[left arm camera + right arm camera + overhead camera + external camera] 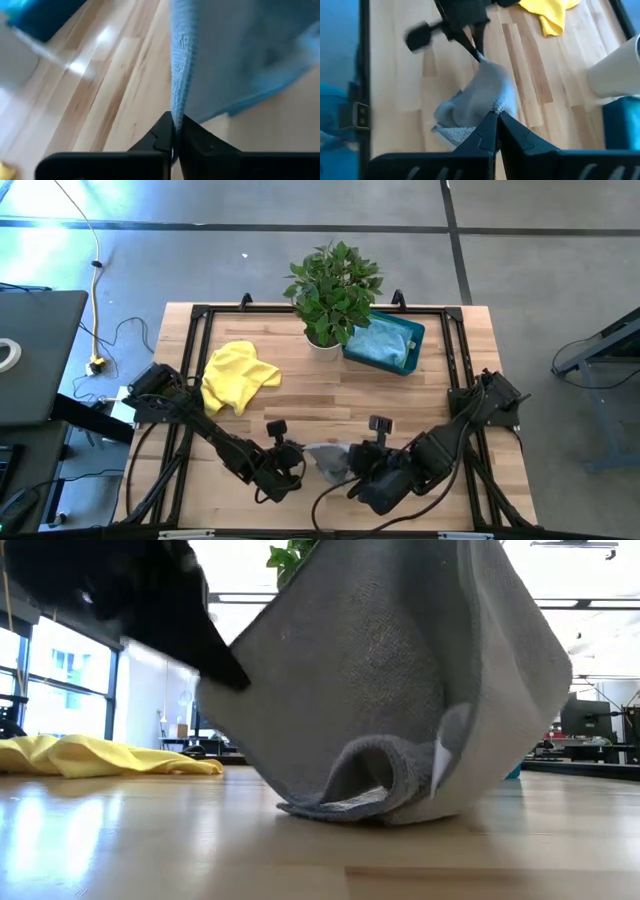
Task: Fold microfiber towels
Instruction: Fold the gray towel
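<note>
— Left gripper pinches the grey towel's edge; right gripper clamps its opposite corner.
— Low view alone shows soft, looped cloth sagging between them, its fold touching the wood table.
— Yellow towel, probably crumpled, lies beyond the left gripper.

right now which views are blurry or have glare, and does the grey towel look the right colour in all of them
Low view: the grey towel fills the frame against bright backlit windows, and the tabletop carries glare. Left wrist view: motion blur, the towel tinted blue, a bright glare streak on the wood. Right wrist view: the left gripper is smeared by motion. High view: sharp and evenly lit.
</note>
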`<state>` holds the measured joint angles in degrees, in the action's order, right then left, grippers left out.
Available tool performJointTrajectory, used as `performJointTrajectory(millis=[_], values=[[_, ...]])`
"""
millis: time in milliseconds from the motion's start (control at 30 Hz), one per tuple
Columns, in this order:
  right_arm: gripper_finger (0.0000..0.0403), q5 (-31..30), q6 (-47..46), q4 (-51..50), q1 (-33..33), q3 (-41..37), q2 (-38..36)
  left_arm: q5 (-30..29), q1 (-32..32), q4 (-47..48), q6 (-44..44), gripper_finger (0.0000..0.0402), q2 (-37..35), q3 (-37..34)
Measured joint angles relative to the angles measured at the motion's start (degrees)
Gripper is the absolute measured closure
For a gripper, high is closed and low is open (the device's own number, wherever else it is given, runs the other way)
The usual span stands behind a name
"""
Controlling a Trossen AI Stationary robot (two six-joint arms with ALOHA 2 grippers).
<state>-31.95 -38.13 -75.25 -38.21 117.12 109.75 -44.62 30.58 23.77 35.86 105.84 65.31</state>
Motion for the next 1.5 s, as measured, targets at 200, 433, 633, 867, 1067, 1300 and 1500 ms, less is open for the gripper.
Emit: performJointTrajectory(millis=[200,433,633,867,1067,1300,1500], values=[[0.0403,-6.2,2.1,-1.4,-2.0,0.0,2.8,0.6,2.1,12.2,-7.0,0.0399,-0.2,7.9],[0.0403,-11.4,-3.4,-2.0,-4.9,-8.8,3.4,0.6,3.7,26.7,-6.7,0.0401,-0.2,15.1],[0.0403,-9.0,-7.9,7.8,-6.6,-20.1,3.4,0.6,4.0,29.6,-7.3,0.0401,-0.2,15.9],[0.0403,-3.7,-1.7,31.2,-7.3,-32.5,3.4,3.1,3.9,29.3,-5.8,0.0401,-0.2,15.9],[0.0403,-1.5,4.0,50.8,-5.7,-42.2,3.4,10.8,4.0,29.2,-4.6,0.0401,-0.2,15.9],[0.0403,5.9,12.9,69.9,-1.6,-48.3,3.4,12.5,4.0,29.4,-6.6,0.0401,-0.2,15.9],[0.0403,12.4,18.9,75.7,0.8,-48.6,2.2,12.5,3.9,31.6,-8.9,0.0401,-0.2,15.9]])
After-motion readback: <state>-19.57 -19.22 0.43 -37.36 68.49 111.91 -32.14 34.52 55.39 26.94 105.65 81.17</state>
